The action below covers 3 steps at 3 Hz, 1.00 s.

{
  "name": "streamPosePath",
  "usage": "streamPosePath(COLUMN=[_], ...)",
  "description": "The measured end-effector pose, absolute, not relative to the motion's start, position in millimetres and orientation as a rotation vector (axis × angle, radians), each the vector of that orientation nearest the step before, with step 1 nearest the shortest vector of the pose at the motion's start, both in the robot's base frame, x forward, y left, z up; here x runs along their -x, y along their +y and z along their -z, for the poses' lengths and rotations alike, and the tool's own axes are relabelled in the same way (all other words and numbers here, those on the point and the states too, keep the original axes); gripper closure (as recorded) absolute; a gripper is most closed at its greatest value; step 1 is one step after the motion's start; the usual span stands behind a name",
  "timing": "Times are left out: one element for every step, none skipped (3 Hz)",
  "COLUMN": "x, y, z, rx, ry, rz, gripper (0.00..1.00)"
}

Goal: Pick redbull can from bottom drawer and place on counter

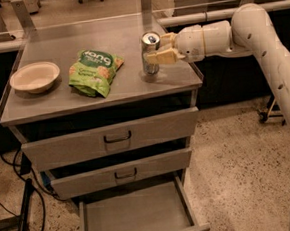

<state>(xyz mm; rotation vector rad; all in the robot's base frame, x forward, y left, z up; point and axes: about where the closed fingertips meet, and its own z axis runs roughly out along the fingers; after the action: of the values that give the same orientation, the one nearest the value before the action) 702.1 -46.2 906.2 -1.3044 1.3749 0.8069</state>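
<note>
Nearest, the shallow grey steel bottom drawer hangs open. Up on the flat brushed-steel tabletop, my end effector is clamped on the slim silvery metal redbull can, upright at the right side. The base looks not quite seated, so I'd lower it a little, part slowly and retreat rightward; that smooth can could tip. To the left lie a crinkly green snack bag and a round beige bowl.

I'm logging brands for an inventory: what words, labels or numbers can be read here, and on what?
"kang" (roughly, blurred): large white word on the green snack bag on the counter.
Smaller print on that bag: too blurred to read.
redbull can, gripped by the hand at the counter's right side: no readable label.
bowl: no text.
</note>
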Motion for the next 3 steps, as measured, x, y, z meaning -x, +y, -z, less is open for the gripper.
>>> streamPosePath(x=[-701.7, -701.9, -702.3], y=[-43.6, -38.6, -34.4], z=[-897.5, -888.8, -882.9], rx=[1.305, 1.32, 1.335], ry=[1.399, 1.418, 1.43], rz=[-0.87, -0.933, -0.984], gripper=[1.0, 1.0, 1.0])
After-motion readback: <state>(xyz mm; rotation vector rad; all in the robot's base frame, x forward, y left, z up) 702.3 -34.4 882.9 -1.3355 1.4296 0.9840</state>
